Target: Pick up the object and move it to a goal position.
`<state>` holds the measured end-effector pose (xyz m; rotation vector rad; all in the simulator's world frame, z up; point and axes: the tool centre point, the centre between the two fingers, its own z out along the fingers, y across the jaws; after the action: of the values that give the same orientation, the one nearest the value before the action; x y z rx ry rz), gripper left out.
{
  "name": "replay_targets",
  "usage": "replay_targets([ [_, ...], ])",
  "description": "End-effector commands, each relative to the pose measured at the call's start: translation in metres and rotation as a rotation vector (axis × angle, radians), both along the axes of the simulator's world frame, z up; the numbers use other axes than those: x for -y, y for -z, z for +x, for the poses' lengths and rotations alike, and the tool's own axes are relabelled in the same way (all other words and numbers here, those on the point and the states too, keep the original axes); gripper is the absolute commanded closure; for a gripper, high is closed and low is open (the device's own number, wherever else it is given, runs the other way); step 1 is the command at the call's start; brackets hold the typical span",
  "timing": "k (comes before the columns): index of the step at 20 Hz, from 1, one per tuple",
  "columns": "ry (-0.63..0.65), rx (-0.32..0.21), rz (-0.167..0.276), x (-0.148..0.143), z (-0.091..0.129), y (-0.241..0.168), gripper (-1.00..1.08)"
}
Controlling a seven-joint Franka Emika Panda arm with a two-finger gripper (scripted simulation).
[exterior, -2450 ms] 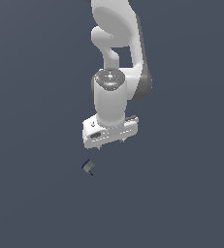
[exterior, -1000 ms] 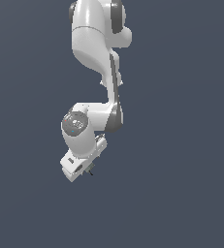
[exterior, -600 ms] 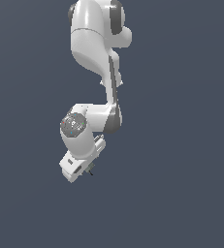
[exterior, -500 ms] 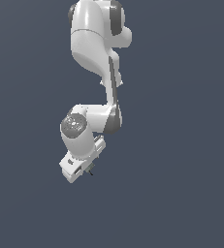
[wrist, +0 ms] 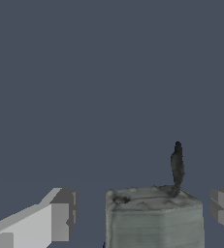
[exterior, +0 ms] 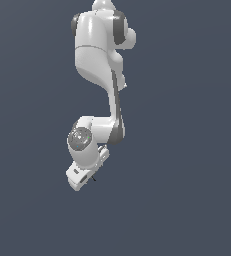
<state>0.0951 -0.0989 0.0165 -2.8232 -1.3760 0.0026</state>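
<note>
Exterior view: gripper (exterior: pixel 83 179) low over the plain grey floor (exterior: pixel 187 200), arm folded above. Object almost wholly hidden beneath the hand; only a dark speck beside it. Jaw state not determinable here. No goal marker seen.

Wrist view: object (wrist: pixel 154 218) between the fingers (wrist: pixel 53 220), a thin dark projection rising from its top. Visible gaps on both sides, so jaws open, nothing gripped. Object nearer one finger than the other.

Risks, as judged: off-centre closing likely to push or twist the piece before contact on both sides; snagging on the projection; slip on lift if grip shallow.
</note>
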Motion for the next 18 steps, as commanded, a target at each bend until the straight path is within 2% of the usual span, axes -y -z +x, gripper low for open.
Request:
replay_targets([
  [1,0.0,0.002,0.0,0.0002,0.0009,0.0047,-0.92],
  [4,0.0,0.002,0.0,0.0002,0.0019,0.0038,-0.92],
  [5,0.0,0.002,0.0,0.0002,0.0019,0.0038,1.08],
  [18,0.0,0.001,0.0,-0.0009,0.0011,0.0028,1.08],
])
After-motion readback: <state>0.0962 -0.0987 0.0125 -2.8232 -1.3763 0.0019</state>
